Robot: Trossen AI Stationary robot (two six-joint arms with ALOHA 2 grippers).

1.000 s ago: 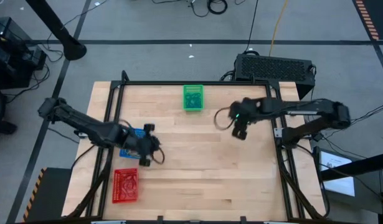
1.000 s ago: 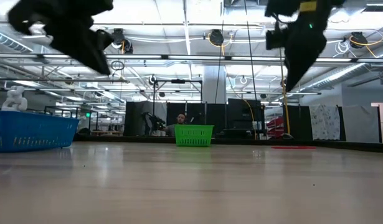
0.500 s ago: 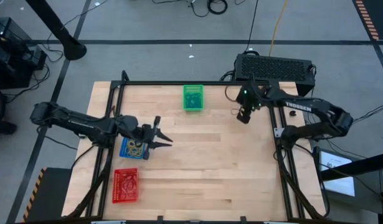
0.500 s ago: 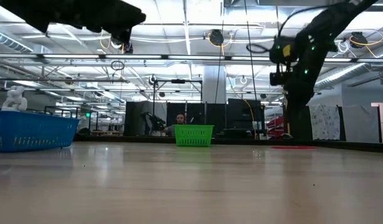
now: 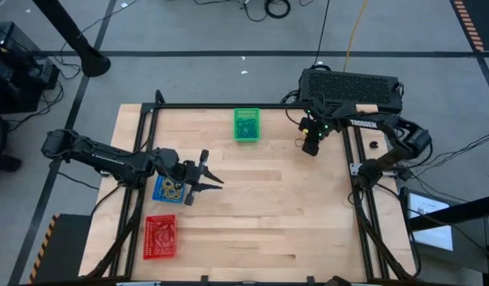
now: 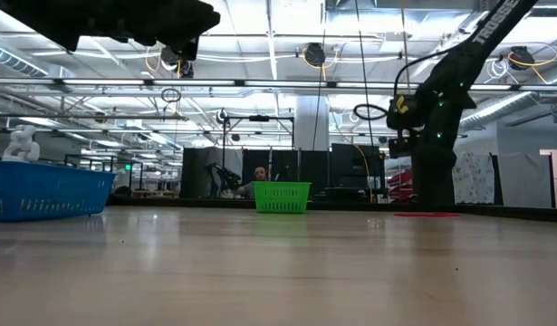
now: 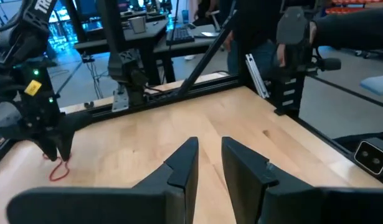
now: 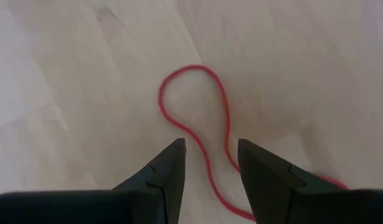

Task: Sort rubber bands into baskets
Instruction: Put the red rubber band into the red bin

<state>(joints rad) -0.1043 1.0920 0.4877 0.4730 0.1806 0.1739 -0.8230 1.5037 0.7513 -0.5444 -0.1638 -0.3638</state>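
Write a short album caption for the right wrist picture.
Open right gripper poised over a red rubber band lying on the wooden table.

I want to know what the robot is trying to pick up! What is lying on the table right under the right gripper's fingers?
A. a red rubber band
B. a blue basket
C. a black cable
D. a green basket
A: the right wrist view shows a thin red rubber band looping on the wooden table, running between the open fingers of the right gripper.

Right gripper (image 5: 311, 148) lowers toward the table, right of the green basket (image 5: 246, 125). Left gripper (image 5: 213, 175) swings outward beside the blue basket (image 5: 161, 191).
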